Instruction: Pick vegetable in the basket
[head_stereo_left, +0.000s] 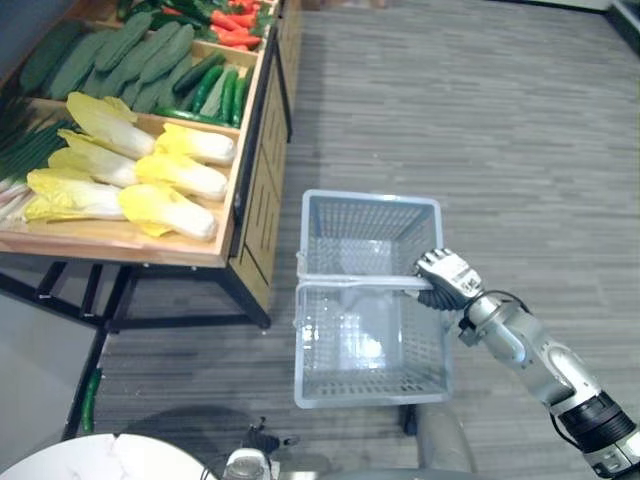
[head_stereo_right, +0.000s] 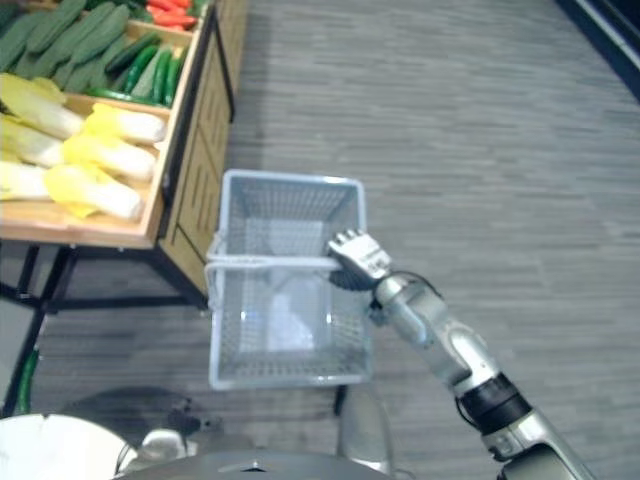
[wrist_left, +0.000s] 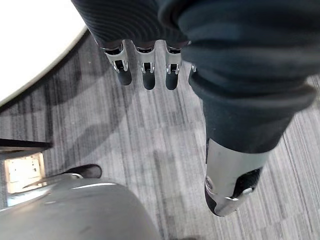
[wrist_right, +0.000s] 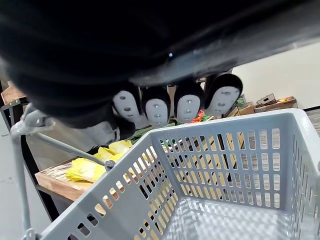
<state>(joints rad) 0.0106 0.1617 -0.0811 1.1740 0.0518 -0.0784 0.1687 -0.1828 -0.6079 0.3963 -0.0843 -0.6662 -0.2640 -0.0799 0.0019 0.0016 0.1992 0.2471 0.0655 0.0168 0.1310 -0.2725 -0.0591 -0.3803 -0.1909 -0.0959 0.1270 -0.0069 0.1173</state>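
Note:
My right hand (head_stereo_left: 447, 275) is shut on the thin handle (head_stereo_left: 350, 282) of a pale grey plastic basket (head_stereo_left: 370, 198), which hangs just right of the wooden produce stand (head_stereo_left: 245, 200). The basket (wrist_right: 225, 150) holds nothing, and my curled fingers (wrist_right: 175, 105) sit above its rim. On the stand lie yellow-white cabbages (head_stereo_left: 170, 175), dark cucumbers (head_stereo_left: 120, 55), small green vegetables (head_stereo_left: 210, 90) and red peppers (head_stereo_left: 235, 25). My left hand (wrist_left: 145, 70) hangs over the floor with relaxed fingers and holds nothing.
Green onions (head_stereo_left: 25, 150) lie at the stand's left edge. Under the stand, one green vegetable (head_stereo_left: 90, 400) rests on the floor. A white round surface (head_stereo_left: 60, 460) shows at the lower left. Grey striped floor (head_stereo_left: 480, 120) spreads out to the right.

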